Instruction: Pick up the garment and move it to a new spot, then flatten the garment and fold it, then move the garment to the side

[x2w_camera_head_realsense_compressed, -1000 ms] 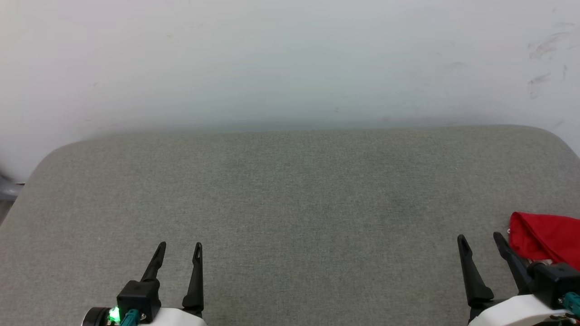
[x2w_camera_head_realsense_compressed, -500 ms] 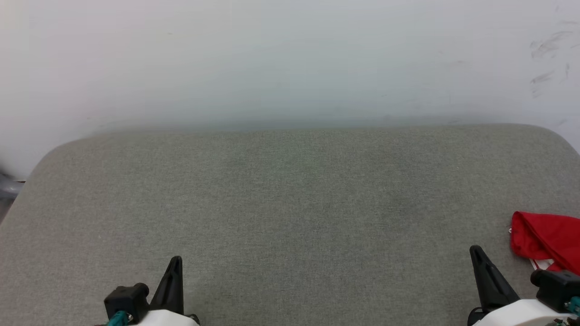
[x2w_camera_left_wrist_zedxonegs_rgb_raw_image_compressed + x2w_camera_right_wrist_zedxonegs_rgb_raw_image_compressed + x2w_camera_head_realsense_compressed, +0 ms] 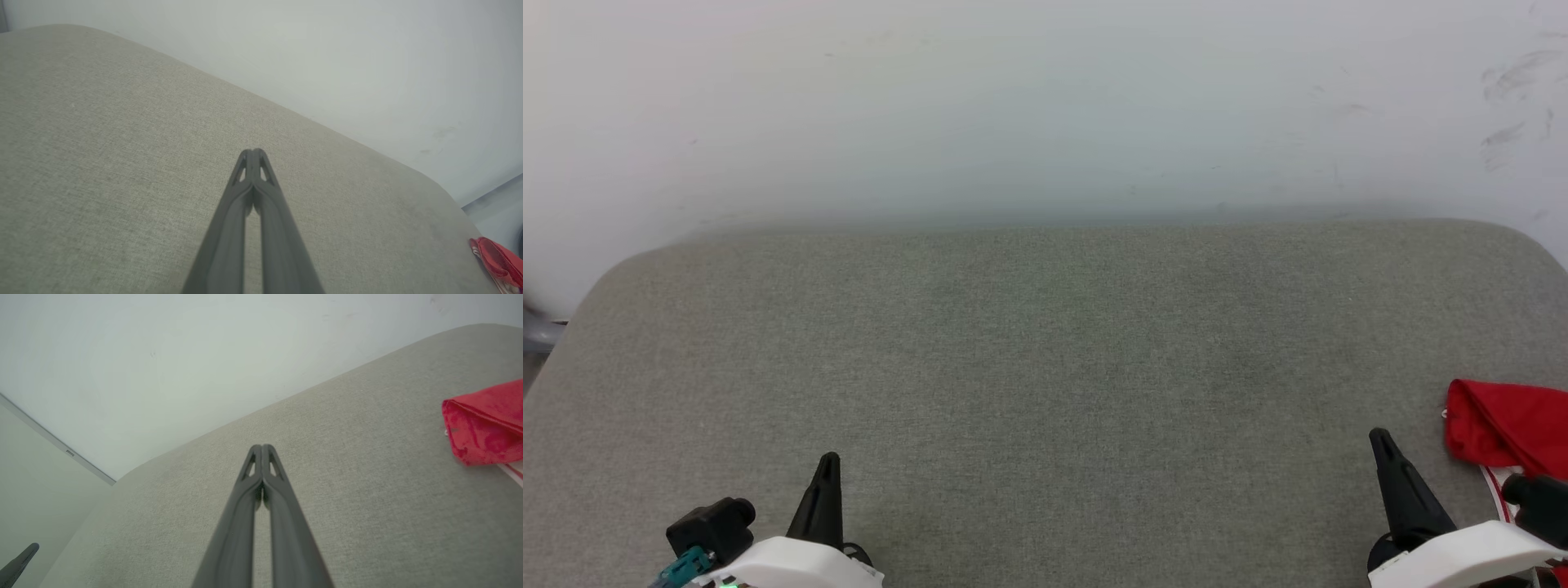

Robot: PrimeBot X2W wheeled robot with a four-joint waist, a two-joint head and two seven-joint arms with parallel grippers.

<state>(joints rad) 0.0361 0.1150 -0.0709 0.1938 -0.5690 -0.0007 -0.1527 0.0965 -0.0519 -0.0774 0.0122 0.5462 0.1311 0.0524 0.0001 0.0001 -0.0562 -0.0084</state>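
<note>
Both of my claws sit at the near edge of the grey cloth-covered table (image 3: 1045, 351). The left gripper (image 3: 828, 459) and right gripper (image 3: 1379, 435) are pinched completely closed, fingertips meeting, with nothing between them.

The garment (image 3: 1503, 420) lies bunched at the table's near right, just to the right of my right claw and not touching it. It runs out of the head view on that side. A rounded red fold faces left, and a strip of red-and-white trim peeks out on its near side.

I judge it light, soft and limp. It should sag and drape the moment I lift it, and the jersey cloth may be a little slick between thin fingers, though it is not fragile. The rounded fold nearest my right claw looks the easiest place to pinch, once the fingers are spread. A bite there may catch several layers. For flattening I would want shoulders or hem, and I cannot tell where those lie in the heap.
</note>
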